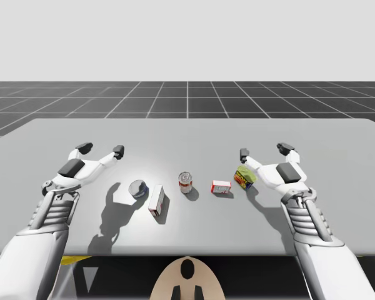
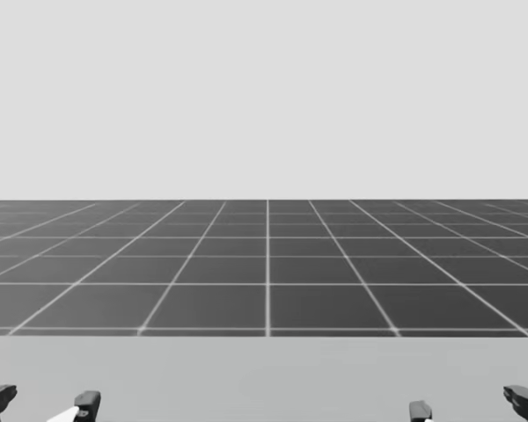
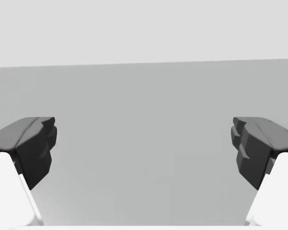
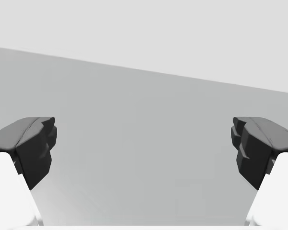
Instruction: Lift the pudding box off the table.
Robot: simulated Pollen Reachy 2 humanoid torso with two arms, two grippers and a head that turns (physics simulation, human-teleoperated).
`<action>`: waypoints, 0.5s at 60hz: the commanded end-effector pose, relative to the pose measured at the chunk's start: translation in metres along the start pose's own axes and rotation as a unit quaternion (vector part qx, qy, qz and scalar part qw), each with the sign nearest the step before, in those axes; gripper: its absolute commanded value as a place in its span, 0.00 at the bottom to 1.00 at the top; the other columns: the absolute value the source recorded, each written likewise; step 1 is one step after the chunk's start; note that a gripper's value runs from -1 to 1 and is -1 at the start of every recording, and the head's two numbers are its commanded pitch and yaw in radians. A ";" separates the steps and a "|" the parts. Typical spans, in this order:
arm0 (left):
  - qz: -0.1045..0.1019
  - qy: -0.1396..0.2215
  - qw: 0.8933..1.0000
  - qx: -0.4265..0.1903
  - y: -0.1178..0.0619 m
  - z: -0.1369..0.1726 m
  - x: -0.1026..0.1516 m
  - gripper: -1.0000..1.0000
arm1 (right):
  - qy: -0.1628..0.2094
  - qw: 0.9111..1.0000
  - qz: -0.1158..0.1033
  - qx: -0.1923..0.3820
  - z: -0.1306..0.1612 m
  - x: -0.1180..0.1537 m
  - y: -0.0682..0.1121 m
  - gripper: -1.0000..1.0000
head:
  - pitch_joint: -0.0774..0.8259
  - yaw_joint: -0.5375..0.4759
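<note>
Pudding box point(image 1: 221, 187): small, low and red-edged with a pale face; its print is too small to make out.
Place: it sits on the grey table point(image 1: 337, 187), a little right of the middle, between the red can point(image 1: 185, 182) and the yellow item point(image 1: 242, 178) and just beside the latter.
Left gripper point(image 1: 101, 149): released, its 2 dark fingers spread wide above bare table, well apart from the pudding box. In the left wrist view the left gripper point(image 3: 144, 148) has nothing between its fingers.
Right gripper point(image 1: 264, 150): released too, and the nearer of the 2 to the pudding box, though not touching it. In the right wrist view the right gripper point(image 4: 144, 148) has flat table ahead of it.
Hidden: not the yellow item, though the right gripper's inner finger is close to it; I cannot tell whether that item is a box or a can.
Cut off: in the head view the fingertips of both grippers are clipped by the lower edge.
Others: a blue can point(image 1: 137, 188) lies touching or just beside a white box point(image 1: 155, 199), left of the middle.
</note>
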 end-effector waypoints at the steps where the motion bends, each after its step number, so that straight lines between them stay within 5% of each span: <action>1: -0.003 -0.001 1.000 0.000 0.000 0.000 0.000 0.00 | -0.002 1.000 -0.006 -0.019 0.002 0.000 0.001 0.00 | 0.10 0.54; 12: -0.004 -0.002 1.000 0.000 0.000 0.000 0.000 0.00 | 0.005 1.000 -0.008 -0.009 0.001 0.002 0.000 0.00 | 0.15 0.54; 30: -0.009 0.000 1.000 -0.001 -0.001 0.000 -0.001 0.00 | 0.005 1.000 0.004 -0.012 0.000 0.001 0.001 0.00 | 0.43 0.55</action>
